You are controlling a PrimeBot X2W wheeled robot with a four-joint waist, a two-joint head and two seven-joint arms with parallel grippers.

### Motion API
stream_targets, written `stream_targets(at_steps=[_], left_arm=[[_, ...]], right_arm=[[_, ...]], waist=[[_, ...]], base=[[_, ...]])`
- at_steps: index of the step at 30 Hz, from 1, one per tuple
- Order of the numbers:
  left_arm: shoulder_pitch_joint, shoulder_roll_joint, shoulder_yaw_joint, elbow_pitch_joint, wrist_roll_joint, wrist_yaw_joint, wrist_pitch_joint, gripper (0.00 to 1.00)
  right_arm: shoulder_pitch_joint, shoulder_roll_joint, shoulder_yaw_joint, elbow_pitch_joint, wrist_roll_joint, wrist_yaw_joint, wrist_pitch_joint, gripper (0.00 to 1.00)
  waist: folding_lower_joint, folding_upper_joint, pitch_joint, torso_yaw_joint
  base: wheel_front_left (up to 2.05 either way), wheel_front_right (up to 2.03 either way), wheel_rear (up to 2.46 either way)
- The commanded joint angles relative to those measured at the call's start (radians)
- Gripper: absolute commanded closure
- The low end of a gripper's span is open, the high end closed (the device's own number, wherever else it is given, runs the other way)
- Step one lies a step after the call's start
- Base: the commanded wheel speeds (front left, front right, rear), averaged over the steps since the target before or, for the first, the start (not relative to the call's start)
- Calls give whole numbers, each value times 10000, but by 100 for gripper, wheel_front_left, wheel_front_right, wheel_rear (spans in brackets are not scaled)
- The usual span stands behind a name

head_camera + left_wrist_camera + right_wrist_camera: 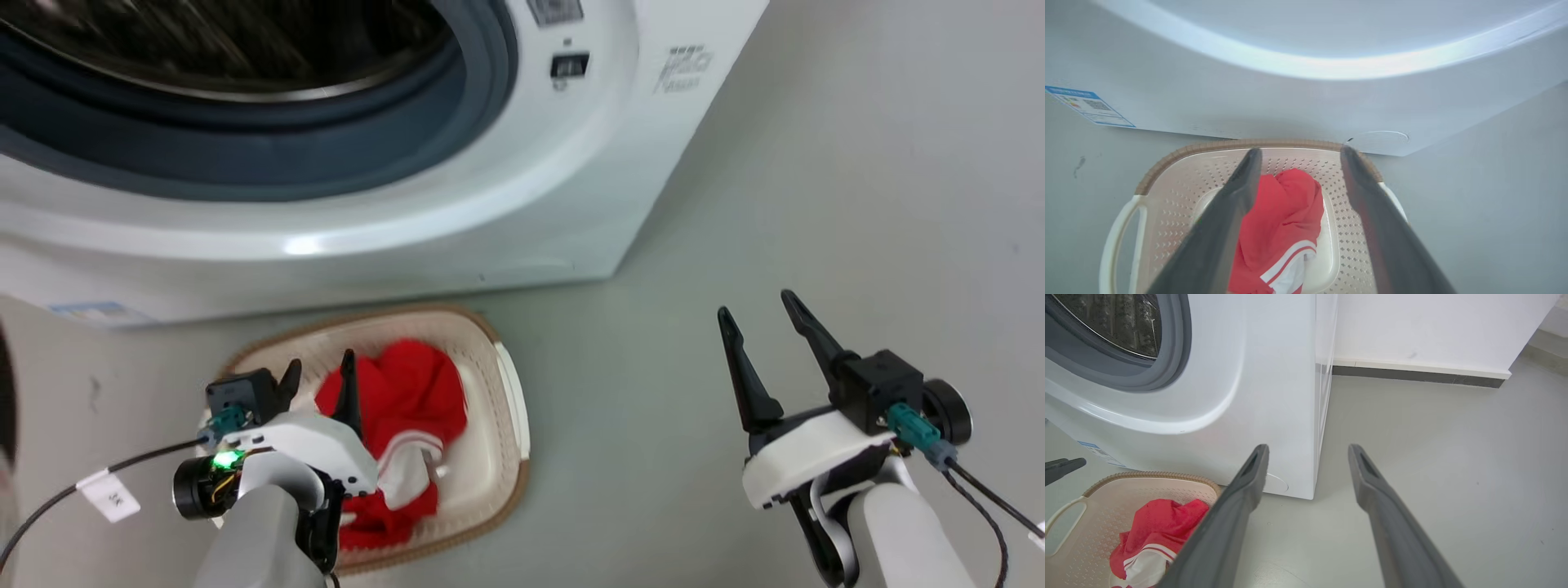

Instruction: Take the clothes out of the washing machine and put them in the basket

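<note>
Near the foot of the white washing machine [490, 212], the cream perforated basket [488, 441] with its brown woven-look rim sits on smooth grey floor [816, 204]. Soft, crumpled red clothes [408, 392], one with white stripe trim, lie inside it. Over the basket hangs the left gripper [321, 359], fingers apart. Well to the right, the right gripper [755, 305] is spread too, above the floor. A grey rubber ring [326, 139] rounds the steel drum [245, 41].

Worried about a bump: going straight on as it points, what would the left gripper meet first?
Likely the washing machine's white lower front, just past the basket's far rim; depth is unclear, so the rim may come first.
</note>
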Motion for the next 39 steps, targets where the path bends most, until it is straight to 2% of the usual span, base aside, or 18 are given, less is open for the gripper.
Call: stream_targets(at_steps=[1,4,9,16,20,31,39], left_arm=[[473,-78,167,-632,190,32,-25,0],[803,-134,313,-1411,346,51,-25,0],[1570,-210,530,-3535,929,57,-25,0],[2507,-252,458,-6303,1855,286,-25,0],[3143,-249,357,-7213,2226,369,-25,0],[4758,-266,75,-7586,2297,616,-25,0],[5079,-272,-94,-7613,2150,772,-25,0]], right_arm=[[239,-12,-83,4,-92,-10,26,0],[377,-13,-146,-46,-101,-10,81,0],[714,-12,-356,-213,-157,-10,101,0],[1170,-10,-570,-593,-309,-10,132,0],[1438,-10,-735,-884,-393,-10,150,0],[2325,-10,-818,-1545,-415,-10,273,0],[2513,-10,-669,-1640,-324,-10,433,0]], waist=[[0,0,-1176,331],[0,0,-1510,366],[0,0,-2218,489],[0,0,-2958,568],[0,0,-3333,565],[0,0,-4182,525],[0,0,-4288,629]], base=[[0,0,0],[0,0,0],[0,0,0],[0,0,0],[0,0,0],[0,0,0],[0,0,0]])
